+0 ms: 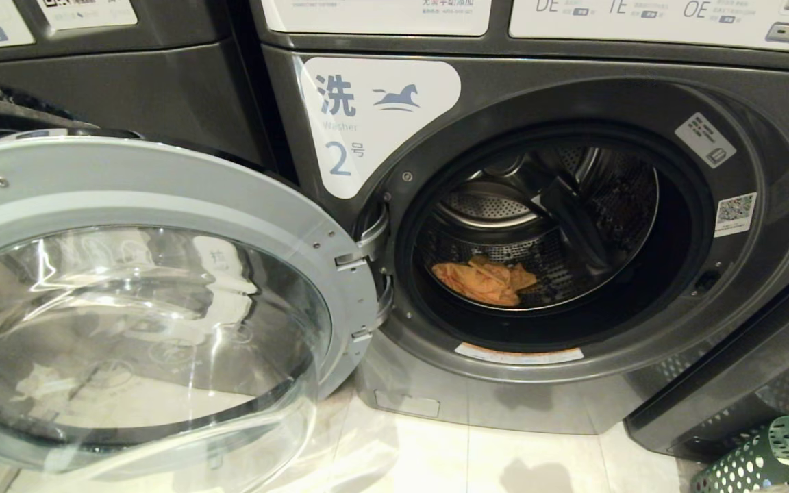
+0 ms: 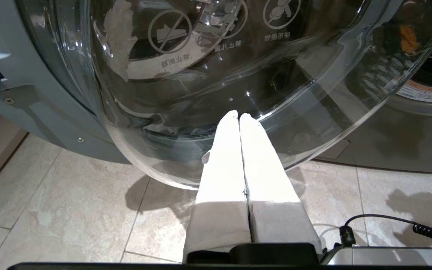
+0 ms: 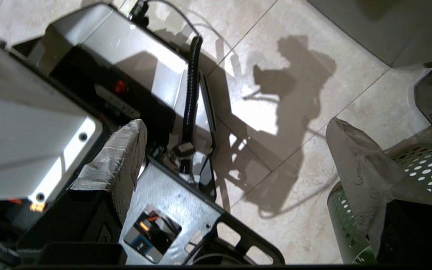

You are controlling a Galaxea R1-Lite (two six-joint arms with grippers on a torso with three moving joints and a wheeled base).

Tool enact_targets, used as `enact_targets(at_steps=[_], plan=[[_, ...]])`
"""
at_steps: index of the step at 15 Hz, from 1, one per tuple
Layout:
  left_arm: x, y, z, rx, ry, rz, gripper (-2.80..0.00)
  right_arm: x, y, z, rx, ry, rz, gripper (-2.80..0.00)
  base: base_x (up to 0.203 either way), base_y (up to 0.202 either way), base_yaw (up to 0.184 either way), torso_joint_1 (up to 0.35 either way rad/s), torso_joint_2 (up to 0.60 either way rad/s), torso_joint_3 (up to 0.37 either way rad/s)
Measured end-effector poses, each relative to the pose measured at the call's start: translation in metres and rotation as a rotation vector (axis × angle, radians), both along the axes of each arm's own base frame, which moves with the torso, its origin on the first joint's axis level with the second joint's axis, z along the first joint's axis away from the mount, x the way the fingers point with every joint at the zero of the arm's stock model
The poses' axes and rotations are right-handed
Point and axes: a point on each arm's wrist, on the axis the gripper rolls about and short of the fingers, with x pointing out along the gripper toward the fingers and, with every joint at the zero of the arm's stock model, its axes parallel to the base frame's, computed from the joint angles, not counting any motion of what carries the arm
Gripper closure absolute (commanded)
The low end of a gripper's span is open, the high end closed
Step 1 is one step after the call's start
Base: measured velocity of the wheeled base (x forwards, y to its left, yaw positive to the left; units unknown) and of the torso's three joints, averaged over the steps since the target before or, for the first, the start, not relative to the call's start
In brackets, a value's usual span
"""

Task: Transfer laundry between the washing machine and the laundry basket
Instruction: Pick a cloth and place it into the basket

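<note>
Head view: orange laundry (image 1: 485, 281) is lying inside the washing machine (image 1: 572, 226) drum, not yet transferred to the green laundry basket (image 1: 764, 459). Right gripper (image 3: 234, 146) is hanging wide open, empty, beside the basket; left gripper (image 2: 238, 120) is sitting closed near the door (image 1: 161, 287).

The washing machine (image 1: 641, 383) drum mouth stands unobstructed; only an orange cloth (image 1: 485, 281) lies on the drum floor, with free room above it. The open door (image 1: 161, 205) swings out to the left of the mouth and blocks approach from that side. A green perforated basket (image 1: 764, 459) occupies the floor at lower right. Bare tile floor (image 1: 490, 459) lies between door and basket.
</note>
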Motion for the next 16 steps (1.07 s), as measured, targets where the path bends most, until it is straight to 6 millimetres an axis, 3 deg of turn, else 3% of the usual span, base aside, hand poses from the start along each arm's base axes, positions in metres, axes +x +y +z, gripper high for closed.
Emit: enact_targets(at_steps=[3,10,16], plan=[[0.0,0.0,0.0,0.0,0.0,0.001,0.0,0.038,0.007,0.001,0.042,0.042,-0.087,-2.8,0.0,0.0,0.0,0.0,0.0,0.0],[0.0,0.0,0.0,0.0,0.0,0.0,0.0,0.184,0.04,-0.021,0.13,-0.107,-0.243,-2.8,0.0,0.0,0.0,0.0,0.0,0.0],[0.0,0.0,0.0,0.0,0.0,0.0,0.0,0.277,0.067,-0.043,0.102,-0.215,-0.332,-2.8,0.0,0.0,0.0,0.0,0.0,0.0]])
